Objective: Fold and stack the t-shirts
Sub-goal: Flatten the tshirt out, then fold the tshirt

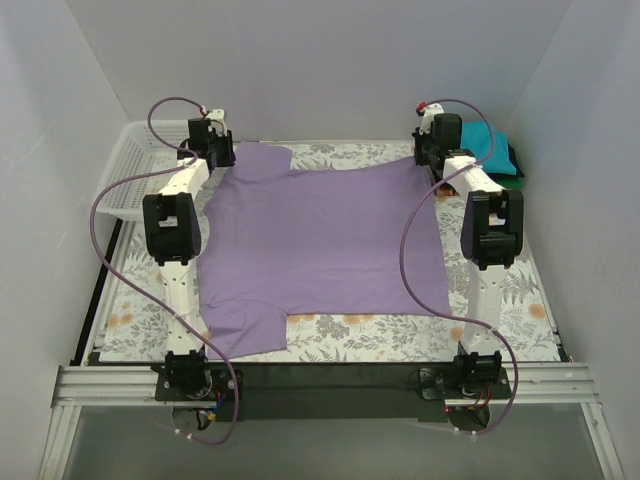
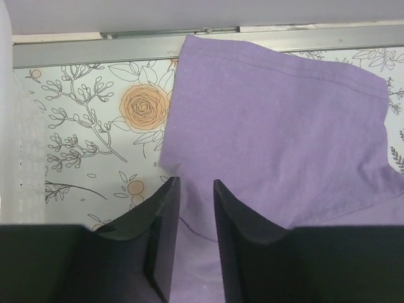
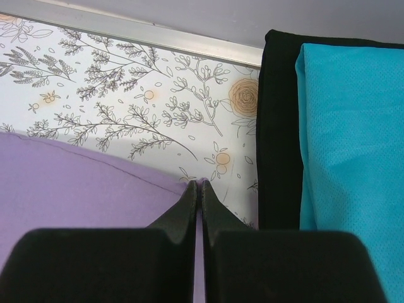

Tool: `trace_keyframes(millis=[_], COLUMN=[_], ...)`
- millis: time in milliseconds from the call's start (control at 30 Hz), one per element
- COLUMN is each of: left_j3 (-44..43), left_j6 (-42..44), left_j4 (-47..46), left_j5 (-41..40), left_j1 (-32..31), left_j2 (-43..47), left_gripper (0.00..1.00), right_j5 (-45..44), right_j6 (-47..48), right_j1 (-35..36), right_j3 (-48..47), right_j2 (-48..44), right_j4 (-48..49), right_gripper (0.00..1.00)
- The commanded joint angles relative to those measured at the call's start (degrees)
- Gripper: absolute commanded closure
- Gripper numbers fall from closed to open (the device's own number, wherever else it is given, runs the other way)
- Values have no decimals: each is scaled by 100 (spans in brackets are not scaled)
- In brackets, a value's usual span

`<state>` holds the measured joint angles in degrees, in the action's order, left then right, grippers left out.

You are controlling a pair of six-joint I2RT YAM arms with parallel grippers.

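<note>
The large lavender t-shirt lies spread flat on the table, one sleeve at the far left and one at the near left. My left gripper is at the far sleeve. In the left wrist view it is open, its jaws standing apart over the shirt's edge with cloth in the gap. My right gripper is at the shirt's far right corner. In the right wrist view it is shut on that corner of the shirt. A folded teal shirt lies on a black one and a green one at the back right.
A white mesh basket stands at the far left, close to my left gripper; its wall shows in the left wrist view. The folded stack lies just right of my right gripper. The floral table cloth covers the table. White walls enclose three sides.
</note>
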<state>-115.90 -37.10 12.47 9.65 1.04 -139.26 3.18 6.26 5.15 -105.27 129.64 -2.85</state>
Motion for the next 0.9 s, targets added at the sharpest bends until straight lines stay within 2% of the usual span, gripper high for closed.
trace_keyframes(millis=[0, 33, 167, 433, 867], left_j3=[-363, -416, -679, -1417, -1760], left_j6=[80, 80, 10, 10, 256], left_j4=[300, 309, 309, 300, 379], left_j5=[-16, -16, -25, 89, 300], left_j1=[46, 37, 46, 28, -25], left_j2=[-144, -171, -338, -926, -1358], left_gripper=[69, 62, 53, 49, 48], right_j5=[69, 77, 104, 139, 148], right_j6=[51, 42, 24, -28, -29], right_j1=[-23, -23, -22, -23, -23], right_j3=[-195, -204, -187, -151, -178], right_j2=[-27, -10, 35, 96, 149], right_j4=[232, 232, 232, 232, 224], right_gripper=[99, 99, 99, 99, 99])
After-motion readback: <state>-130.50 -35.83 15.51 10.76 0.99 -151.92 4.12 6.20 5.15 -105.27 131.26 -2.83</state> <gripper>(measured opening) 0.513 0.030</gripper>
